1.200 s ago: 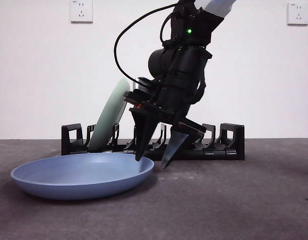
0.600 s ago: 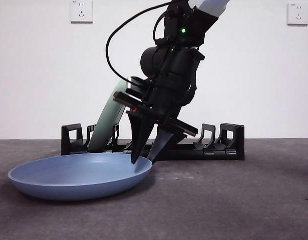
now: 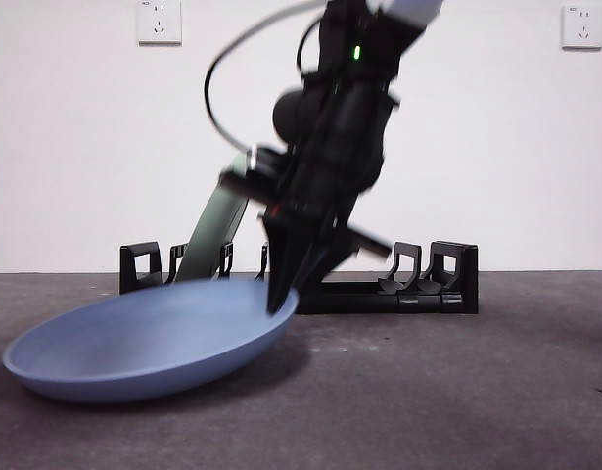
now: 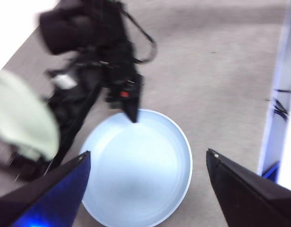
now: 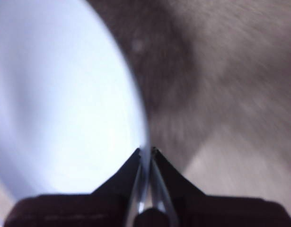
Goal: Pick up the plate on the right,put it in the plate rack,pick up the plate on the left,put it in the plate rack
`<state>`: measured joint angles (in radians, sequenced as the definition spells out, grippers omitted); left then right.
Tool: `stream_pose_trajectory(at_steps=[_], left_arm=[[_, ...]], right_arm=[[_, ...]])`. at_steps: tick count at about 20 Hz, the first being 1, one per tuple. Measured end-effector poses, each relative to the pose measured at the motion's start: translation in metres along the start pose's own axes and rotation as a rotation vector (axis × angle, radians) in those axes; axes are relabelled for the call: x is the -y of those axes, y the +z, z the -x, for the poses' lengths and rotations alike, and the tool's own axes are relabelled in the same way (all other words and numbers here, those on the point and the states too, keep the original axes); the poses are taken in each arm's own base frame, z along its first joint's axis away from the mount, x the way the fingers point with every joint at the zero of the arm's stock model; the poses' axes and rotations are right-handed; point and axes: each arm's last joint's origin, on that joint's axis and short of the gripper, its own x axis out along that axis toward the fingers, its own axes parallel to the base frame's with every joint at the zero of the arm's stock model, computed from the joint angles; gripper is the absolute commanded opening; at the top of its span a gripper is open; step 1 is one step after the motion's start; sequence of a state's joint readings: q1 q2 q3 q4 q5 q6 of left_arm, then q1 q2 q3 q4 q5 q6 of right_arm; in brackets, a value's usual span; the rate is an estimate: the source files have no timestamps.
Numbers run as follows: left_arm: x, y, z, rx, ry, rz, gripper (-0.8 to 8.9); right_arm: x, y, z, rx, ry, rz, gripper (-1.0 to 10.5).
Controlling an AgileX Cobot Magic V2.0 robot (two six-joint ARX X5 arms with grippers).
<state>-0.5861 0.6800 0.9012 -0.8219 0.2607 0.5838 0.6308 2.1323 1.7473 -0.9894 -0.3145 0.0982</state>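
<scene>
Since the earlier frames, the right gripper (image 3: 281,299) had closed its two jaws from a straddle of the rim into a firm pinch, and the blue plate (image 3: 144,343) had tipped, its gripped edge rising while its far edge stayed low on the bench (image 3: 457,392). From my station the right wrist view confirmed it: both black jaws met on the thin rim of the blue plate (image 5: 65,94), one on each face.

I judged the second pick to be in hand, with the lift just begun. A pale green plate (image 3: 214,240) already leaned in the plate rack (image 3: 428,284), so the first placement looked done. The left gripper (image 4: 145,189) hung high over the scene with its jaws spread wide and nothing between them.

The next move, in my judgement, called for raising the plate clear, turning it upright on edge and lowering it into a free slot beside the green one without striking it.

The blue plate was shallow, round and smooth with a matte finish, probably plastic. The rack was long, low and black, with curved upright prongs and boxy ends. The bench surface was grey and finely textured.
</scene>
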Motion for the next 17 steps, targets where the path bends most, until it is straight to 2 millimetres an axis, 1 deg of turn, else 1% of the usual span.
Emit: stream_pose_trajectory(at_steps=[1, 3, 4, 5, 6, 7, 8, 9, 11, 12, 14, 17], left_arm=[[0.003, 0.002, -0.003, 0.004, -0.034, -0.034, 4.10], [0.009, 0.007, -0.013, -0.020, -0.074, -0.112, 4.10], [0.011, 0.010, -0.018, -0.034, -0.069, -0.156, 4.10], [0.014, 0.015, -0.025, -0.046, -0.056, -0.211, 4.10], [0.017, 0.019, -0.031, -0.052, -0.041, -0.262, 4.10], [0.021, 0.025, -0.036, -0.043, -0.024, -0.317, 4.10], [0.025, 0.031, -0.038, -0.022, -0.002, -0.369, 4.10], [0.029, 0.037, -0.039, 0.009, 0.019, -0.418, 4.10], [0.037, 0.046, -0.040, 0.061, 0.039, -0.504, 4.11], [0.041, 0.047, -0.042, 0.056, 0.037, -0.549, 4.20], [0.047, 0.047, -0.045, 0.006, 0.062, -0.625, 4.72], [0.050, 0.046, -0.052, -0.073, 0.088, -0.691, 4.72]], right_arm=[[-0.005, -0.005, 0.019, 0.021, -0.030, 0.006, -0.1], [-0.016, -0.013, 0.058, 0.100, -0.037, 0.022, -0.1], [-0.022, -0.019, 0.080, 0.154, -0.041, 0.028, -0.1], [-0.029, -0.027, 0.106, 0.222, -0.050, 0.032, -0.1], [-0.035, -0.036, 0.128, 0.272, -0.052, 0.029, -0.1], [-0.037, -0.045, 0.145, 0.305, -0.049, 0.021, -0.1], [-0.038, -0.052, 0.157, 0.322, -0.049, 0.009, -0.1], [-0.036, -0.057, 0.164, 0.326, -0.054, -0.007, -0.1], [-0.029, -0.061, 0.167, 0.296, -0.066, -0.041, -0.1], [-0.027, -0.063, 0.167, 0.278, -0.070, -0.052, -0.1], [-0.024, -0.065, 0.168, 0.268, -0.072, -0.066, -0.1], [-0.026, -0.065, 0.168, 0.264, -0.034, -0.061, -0.1]])
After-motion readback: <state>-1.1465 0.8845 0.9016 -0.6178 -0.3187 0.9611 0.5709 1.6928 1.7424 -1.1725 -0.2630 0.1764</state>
